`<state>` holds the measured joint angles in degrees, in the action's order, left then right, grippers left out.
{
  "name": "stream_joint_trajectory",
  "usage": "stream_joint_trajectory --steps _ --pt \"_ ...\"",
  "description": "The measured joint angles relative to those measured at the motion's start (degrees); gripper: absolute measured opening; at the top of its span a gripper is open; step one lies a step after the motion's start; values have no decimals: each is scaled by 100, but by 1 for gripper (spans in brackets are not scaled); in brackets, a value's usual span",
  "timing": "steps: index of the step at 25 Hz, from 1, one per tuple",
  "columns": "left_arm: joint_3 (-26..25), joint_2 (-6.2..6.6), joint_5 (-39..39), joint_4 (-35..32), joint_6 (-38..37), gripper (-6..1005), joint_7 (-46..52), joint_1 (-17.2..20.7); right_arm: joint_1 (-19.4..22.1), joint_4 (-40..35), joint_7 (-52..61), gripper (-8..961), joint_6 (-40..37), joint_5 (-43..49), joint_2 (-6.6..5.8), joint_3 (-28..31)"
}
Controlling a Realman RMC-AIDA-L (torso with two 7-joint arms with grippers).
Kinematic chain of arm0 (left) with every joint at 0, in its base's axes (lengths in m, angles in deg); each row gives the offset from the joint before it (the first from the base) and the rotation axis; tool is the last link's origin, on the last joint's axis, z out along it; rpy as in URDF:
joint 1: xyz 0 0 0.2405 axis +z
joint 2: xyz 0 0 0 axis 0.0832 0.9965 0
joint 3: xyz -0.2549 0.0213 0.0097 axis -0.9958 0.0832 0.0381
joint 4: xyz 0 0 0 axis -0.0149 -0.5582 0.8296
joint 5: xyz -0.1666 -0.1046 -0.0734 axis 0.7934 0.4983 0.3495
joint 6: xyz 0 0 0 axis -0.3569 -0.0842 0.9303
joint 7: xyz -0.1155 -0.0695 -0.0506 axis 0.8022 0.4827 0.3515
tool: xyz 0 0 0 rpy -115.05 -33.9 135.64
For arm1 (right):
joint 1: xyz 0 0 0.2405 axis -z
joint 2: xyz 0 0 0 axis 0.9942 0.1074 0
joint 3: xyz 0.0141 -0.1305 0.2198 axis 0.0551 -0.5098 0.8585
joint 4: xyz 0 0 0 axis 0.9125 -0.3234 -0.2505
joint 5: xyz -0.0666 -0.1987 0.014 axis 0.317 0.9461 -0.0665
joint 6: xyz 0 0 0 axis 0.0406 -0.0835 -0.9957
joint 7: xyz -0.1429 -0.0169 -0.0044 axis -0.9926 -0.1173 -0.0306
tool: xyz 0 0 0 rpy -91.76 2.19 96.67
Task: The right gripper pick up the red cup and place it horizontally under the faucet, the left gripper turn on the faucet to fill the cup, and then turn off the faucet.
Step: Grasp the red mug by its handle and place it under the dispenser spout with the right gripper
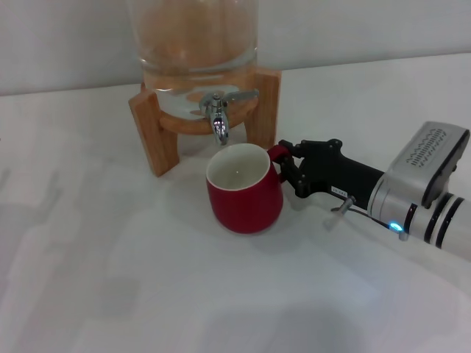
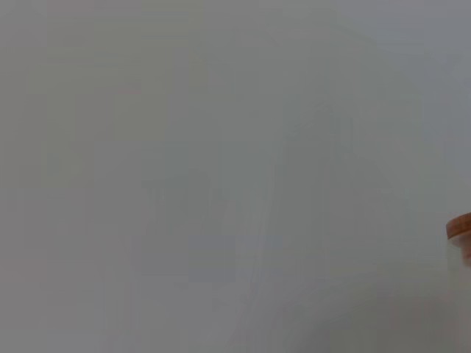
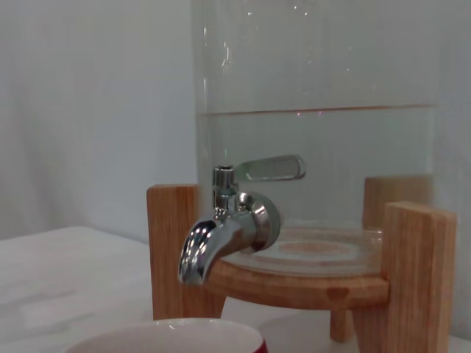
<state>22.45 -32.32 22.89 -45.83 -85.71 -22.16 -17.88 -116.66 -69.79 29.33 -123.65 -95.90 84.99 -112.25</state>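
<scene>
Standing upright on the white table (image 1: 110, 294), the red cup (image 1: 244, 197) sits just in front of the wooden stand (image 1: 154, 129), its cream inside facing up. Faucet (image 1: 218, 118) spout hangs directly above the cup's far rim; flat lever handle lies level, pointing to the robot's right. Right gripper (image 1: 282, 163) reaches in from the right, black fingers closed around the cup's small loop handle. Blue light glows on its forearm. Glass dispenser (image 1: 195, 44) rests in the stand, liquid showing partway up its wall in the right wrist view. Left gripper not seen in any view; left wrist camera catches only pale blank surface and a sliver of wood at the edge.
</scene>
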Motion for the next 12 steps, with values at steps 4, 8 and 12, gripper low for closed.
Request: stream_joint_trajectory --steps 4,8,12 --pt "0 0 0 0 0 880 0 -2 -78 -35 0 136 140 0 6 0" --pt "0 -1 0 2 0 880 0 -2 -163 -88 0 136 282 0 9 0" --pt "0 -7 0 12 -1 880 0 -2 -268 -138 0 136 468 0 8 0"
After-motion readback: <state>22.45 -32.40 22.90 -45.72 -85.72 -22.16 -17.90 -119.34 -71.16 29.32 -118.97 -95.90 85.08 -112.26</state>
